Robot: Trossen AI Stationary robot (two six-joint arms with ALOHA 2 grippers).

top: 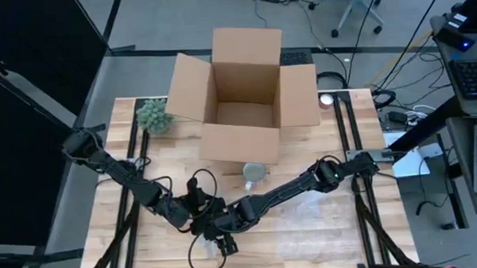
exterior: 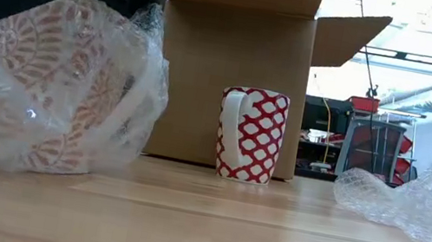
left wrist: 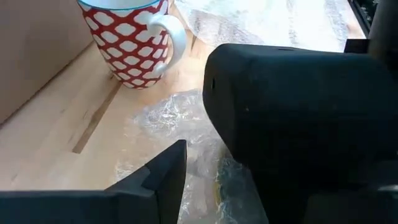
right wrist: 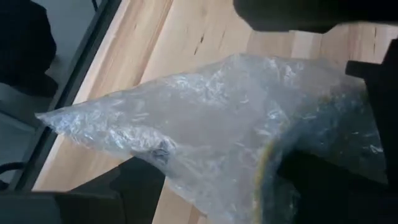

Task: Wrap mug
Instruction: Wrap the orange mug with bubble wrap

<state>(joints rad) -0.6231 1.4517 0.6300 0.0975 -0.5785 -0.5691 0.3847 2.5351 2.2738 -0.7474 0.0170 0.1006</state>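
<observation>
A mug with an orange pattern [exterior: 55, 85], swathed in clear bubble wrap [right wrist: 205, 124], sits low at the table's near middle. Both grippers meet over it. My right gripper [top: 226, 230] is shut on the wrap. My left gripper [top: 198, 219] is close beside it. In the left wrist view only one left finger [left wrist: 161, 180] shows, because the right gripper's body [left wrist: 298, 112] hides the other. A red-and-white mug [exterior: 249, 135] stands upright on the table in front of the cardboard box [top: 245, 94]. My right gripper has the bubble wrap between its fingers, close to the mug's rim [right wrist: 270, 165]. The wrap itself covers the place of contact. A loose flap of wrap [right wrist: 68, 118] sticks out past the fingers, clear of the table. The bundle's lower wrap [exterior: 15, 162] touches the table.
The open cardboard box stands at the table's far middle, with a small green plant [top: 153, 115] to its left. More loose bubble wrap [exterior: 431, 201] lies on the table's near right. Bare wood lies between the bundle and the red-and-white mug.
</observation>
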